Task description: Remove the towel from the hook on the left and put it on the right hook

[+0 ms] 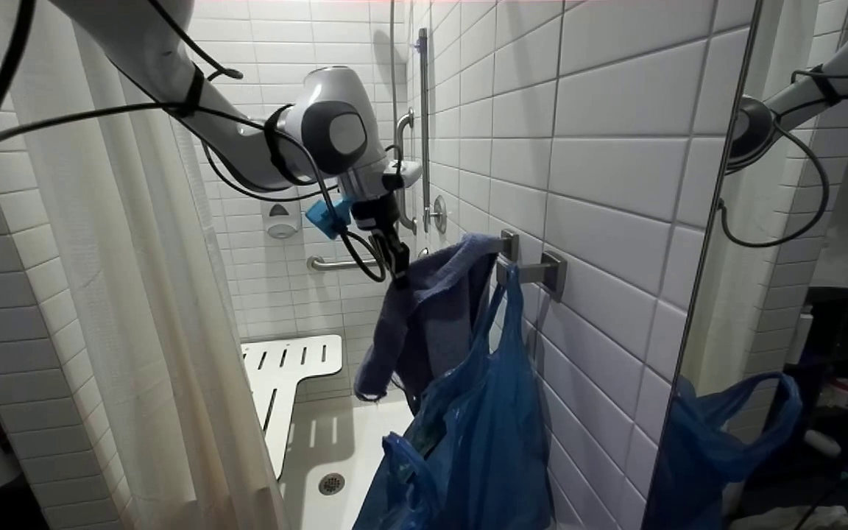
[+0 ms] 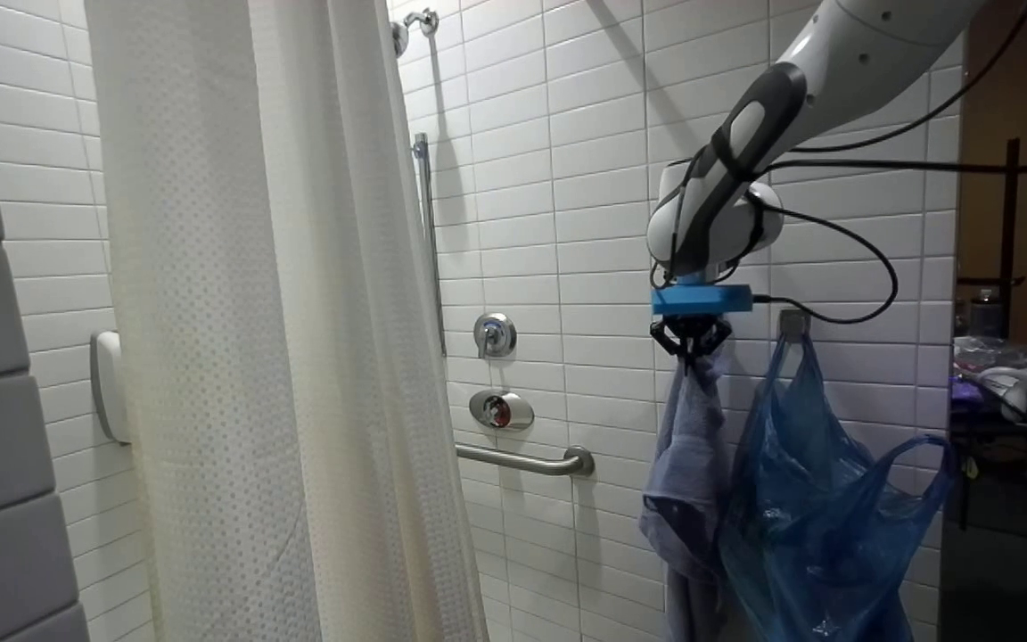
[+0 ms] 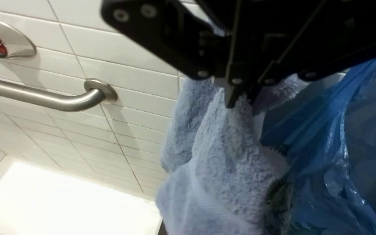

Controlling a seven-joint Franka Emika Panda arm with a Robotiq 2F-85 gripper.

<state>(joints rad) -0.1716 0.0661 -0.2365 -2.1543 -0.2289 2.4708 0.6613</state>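
Note:
The grey-blue towel hangs limp, also in an exterior view and the wrist view. Its top reaches the left hook, draped over or against that hook's end; the exact contact is hidden. My gripper is shut on the towel's upper part, a little away from the wall; it shows in an exterior view and the wrist view, with cloth pinched between its fingertips. The right hook is a square metal peg, also in an exterior view. The left hook is hidden there.
A shiny blue bag hangs from the right hook, close beside the towel. A grab bar and shower valve are on the tiled wall. A white curtain hangs opposite, and a white shower seat lies behind. A mirror stands beyond the hooks.

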